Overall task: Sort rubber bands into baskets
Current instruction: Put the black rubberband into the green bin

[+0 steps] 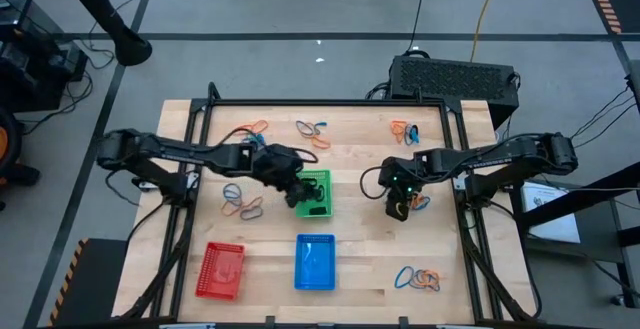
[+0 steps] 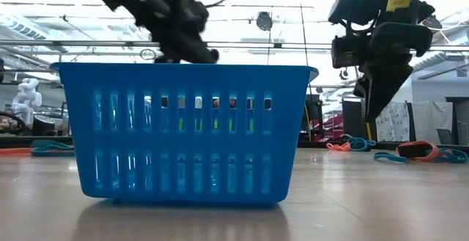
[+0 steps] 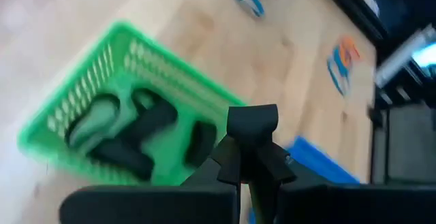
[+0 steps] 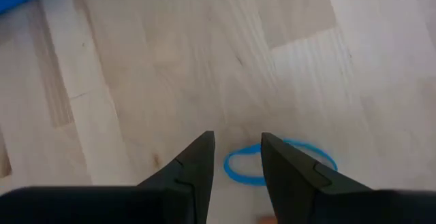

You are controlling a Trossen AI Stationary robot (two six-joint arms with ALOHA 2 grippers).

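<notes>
High view: on my wooden worktop the left end effector, fingers pressed together on a black rubber band, hangs over the green basket; red basket and blue basket sit nearer the front edge. Right wrist view: my right end effector, narrowly parted, hovers over a blue rubber band lying flat.

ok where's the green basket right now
In the high view the green basket sits mid-table, just behind the blue basket, with the left tool at its left edge.
</notes>
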